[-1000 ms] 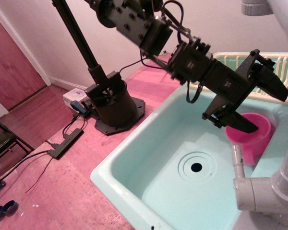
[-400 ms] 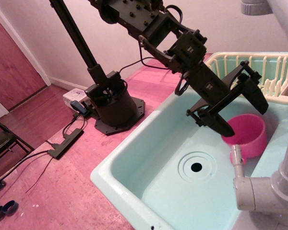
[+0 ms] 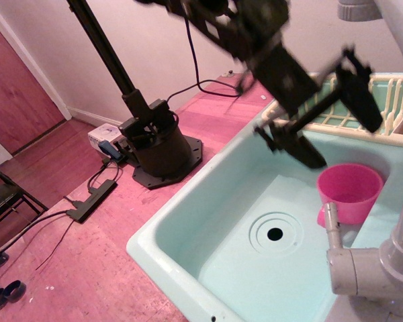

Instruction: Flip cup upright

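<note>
Since a moment ago the pincer (image 3: 336, 124) had lifted up and away from the cup (image 3: 348, 192), motion-blurred, now hanging above it with a clear gap. Its jaws stood wide apart and held nothing. Pink cup stood upright, mouth up, at the right side of the pale green sink (image 3: 215, 221), near the grey faucet pipe (image 3: 334, 231). Cream dish rack (image 3: 383, 100) sat behind the sink. Drain (image 3: 275, 234) lay left of the cup.
</note>
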You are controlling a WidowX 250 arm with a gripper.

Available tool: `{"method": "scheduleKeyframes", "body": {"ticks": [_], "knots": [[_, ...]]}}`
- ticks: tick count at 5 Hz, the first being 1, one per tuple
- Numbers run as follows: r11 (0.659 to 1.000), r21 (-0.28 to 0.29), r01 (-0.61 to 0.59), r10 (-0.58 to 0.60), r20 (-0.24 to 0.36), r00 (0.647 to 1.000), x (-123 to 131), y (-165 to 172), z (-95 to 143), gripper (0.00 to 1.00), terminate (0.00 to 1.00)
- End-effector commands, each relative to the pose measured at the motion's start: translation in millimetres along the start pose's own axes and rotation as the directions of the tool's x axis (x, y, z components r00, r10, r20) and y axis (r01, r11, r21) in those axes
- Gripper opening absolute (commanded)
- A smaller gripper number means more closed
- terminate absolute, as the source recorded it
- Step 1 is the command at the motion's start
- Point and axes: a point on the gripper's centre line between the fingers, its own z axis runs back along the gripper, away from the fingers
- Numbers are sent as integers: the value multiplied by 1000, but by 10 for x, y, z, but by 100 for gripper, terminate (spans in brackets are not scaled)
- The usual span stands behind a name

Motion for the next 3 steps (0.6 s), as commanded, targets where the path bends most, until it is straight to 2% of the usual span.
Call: {"method": "scheduleKeyframes", "body": {"ticks": [1, 2, 3], "knots": [[995, 98, -26, 22, 35, 999, 133, 48, 597, 100, 0], [996, 84, -6, 4, 24, 1000, 135, 53, 815, 100, 0], [996, 84, -6, 4, 24, 1000, 135, 53, 815, 100, 0]]}}
